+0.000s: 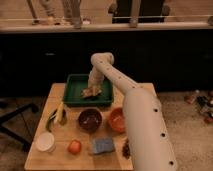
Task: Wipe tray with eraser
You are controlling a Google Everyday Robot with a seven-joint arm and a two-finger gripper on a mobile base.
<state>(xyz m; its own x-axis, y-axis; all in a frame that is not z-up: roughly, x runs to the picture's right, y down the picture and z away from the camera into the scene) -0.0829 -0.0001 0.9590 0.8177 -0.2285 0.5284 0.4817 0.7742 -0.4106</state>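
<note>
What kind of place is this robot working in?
Probably an indoor lab or office: a wooden table, an office chair's base, people standing behind a railing. The gripper is down in the green tray.

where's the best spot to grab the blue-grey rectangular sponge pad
Probably from straight above, pinching the blue-grey rectangular sponge pad across its shorter front-to-back span: it lies flat and low on the table. The gripper is away in the dark green plastic tray, by the tan-brown eraser.
</note>
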